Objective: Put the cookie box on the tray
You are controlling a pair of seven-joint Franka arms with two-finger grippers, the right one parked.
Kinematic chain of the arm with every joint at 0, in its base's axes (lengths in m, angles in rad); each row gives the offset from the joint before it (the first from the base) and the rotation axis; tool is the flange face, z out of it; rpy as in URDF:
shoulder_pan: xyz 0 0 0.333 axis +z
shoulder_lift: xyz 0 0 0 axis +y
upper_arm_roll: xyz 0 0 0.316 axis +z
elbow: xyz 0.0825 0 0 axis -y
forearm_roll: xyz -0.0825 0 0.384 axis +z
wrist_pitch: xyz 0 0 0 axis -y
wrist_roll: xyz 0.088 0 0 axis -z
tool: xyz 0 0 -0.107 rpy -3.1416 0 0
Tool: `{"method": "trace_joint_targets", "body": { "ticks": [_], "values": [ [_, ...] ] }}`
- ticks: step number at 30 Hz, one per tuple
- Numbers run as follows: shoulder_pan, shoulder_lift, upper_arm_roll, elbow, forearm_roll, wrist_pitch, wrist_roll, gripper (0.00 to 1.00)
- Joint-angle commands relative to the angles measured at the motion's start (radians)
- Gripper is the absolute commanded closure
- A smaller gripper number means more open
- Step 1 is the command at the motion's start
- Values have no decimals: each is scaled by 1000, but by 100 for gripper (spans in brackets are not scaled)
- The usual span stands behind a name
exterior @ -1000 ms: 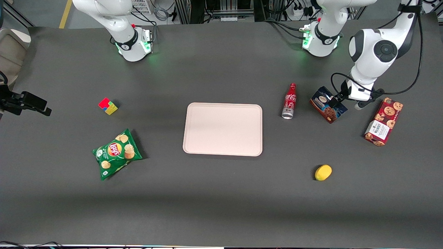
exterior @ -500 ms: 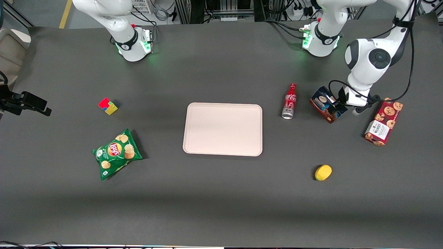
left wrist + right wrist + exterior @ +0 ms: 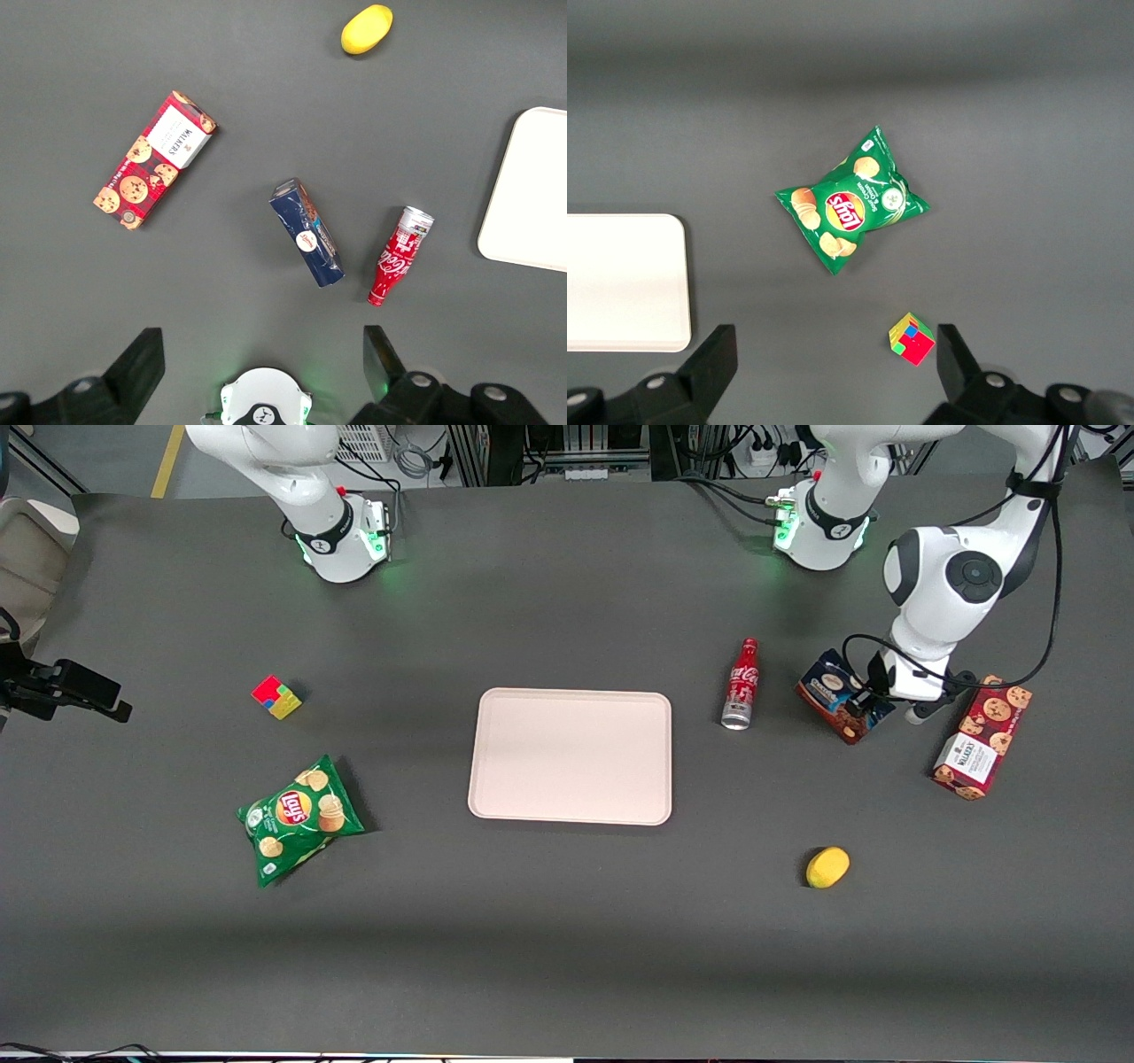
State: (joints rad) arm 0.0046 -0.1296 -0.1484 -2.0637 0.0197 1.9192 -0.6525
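1. two loose items lie toward the parked arm's end of the dark surface [image 3: 567,921]: a small multicoloured cube [image 3: 275,696] and, nearer the front camera, a green chip bag [image 3: 298,818].
2. mid-surface sits the tray [image 3: 570,755], pale pink and flat, with nothing on it.
3. next comes a red soda bottle [image 3: 741,684], lying on its side between the tray and the cookie box.
4. a yellow lemon [image 3: 827,867] rests nearer the front camera than the bottle.
5. the cookie box [image 3: 831,693], dark navy, lies on the surface toward the working arm's end, well apart from the tray and just beside the bottle.
6. the hand [image 3: 870,701] hangs over the cookie box; in the wrist view its two fingers [image 3: 142,367] are spread wide with nothing between them and the box lies on the surface under it.
7. a red box [image 3: 982,737] printed with cookies lies nearest the working arm's end of the surface, beside the hand.
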Motion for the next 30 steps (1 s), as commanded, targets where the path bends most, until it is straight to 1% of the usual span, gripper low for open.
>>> {"method": "trace_joint_targets", "body": {
  "ticks": [1,4,6,10,13,14,22,26,30],
  "values": [
    [-8,36,-104,212,-1,-189,-30,74],
    [-9,53,-170,267,-10,-227,-30,74],
    [-9,71,-227,293,-32,-227,-30,74],
    [-18,142,-322,341,-67,-220,-33,74],
    [-25,223,-419,361,-55,-181,-67,74],
    [-25,244,-434,361,-53,-154,-88,74],
    [-49,458,-484,361,-49,67,-107,74],
    [-63,551,-485,356,3,181,-110,74],
    [-72,611,-484,352,63,219,-113,73]
  ]
}}
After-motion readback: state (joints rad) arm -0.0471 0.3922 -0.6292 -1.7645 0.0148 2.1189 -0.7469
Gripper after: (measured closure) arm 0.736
